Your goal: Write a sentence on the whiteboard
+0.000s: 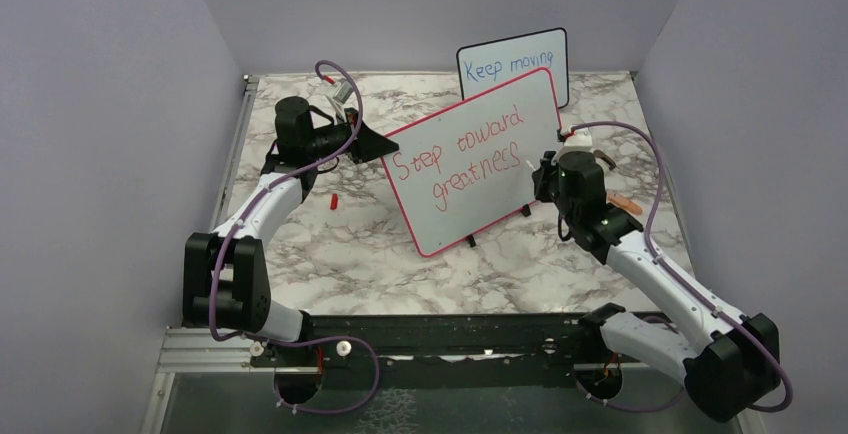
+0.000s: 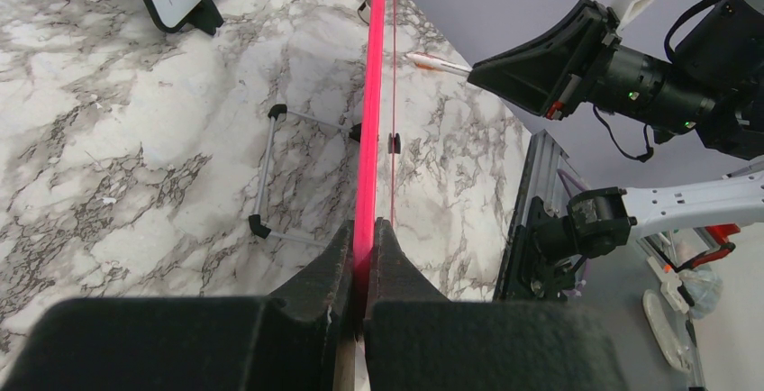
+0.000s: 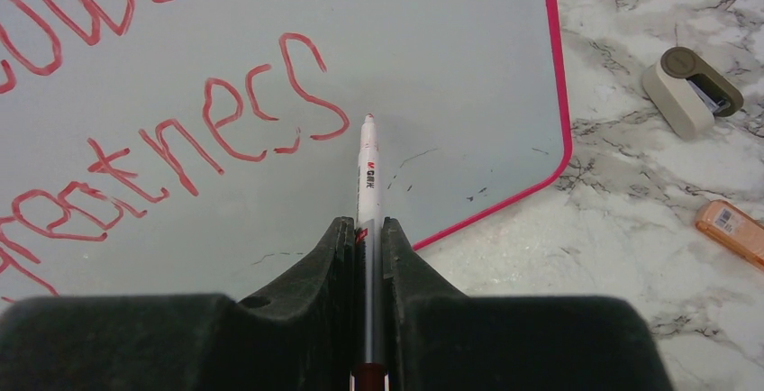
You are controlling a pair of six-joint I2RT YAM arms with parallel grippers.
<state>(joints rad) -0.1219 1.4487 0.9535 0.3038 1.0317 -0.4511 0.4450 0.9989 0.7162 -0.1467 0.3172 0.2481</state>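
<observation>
- Out on the table (image 1: 330,244), the whiteboard (image 1: 455,224) stands on its feet, with the red sentence (image 1: 462,159) "Step toward greatness" in two lines
- left hand (image 2: 363,229) is clamped on its pink edge
- right hand (image 3: 367,224) is clamped on a marker (image 3: 368,170), tip right by the last "s"

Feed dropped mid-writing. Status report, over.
Status: left gripper shut on whiteboard edge. Right gripper shut on marker, tip beside final s of the sentence. Nothing seen blocking the board face.

Small board (image 1: 512,62) half behind whiteboard (image 1: 497,197)
</observation>
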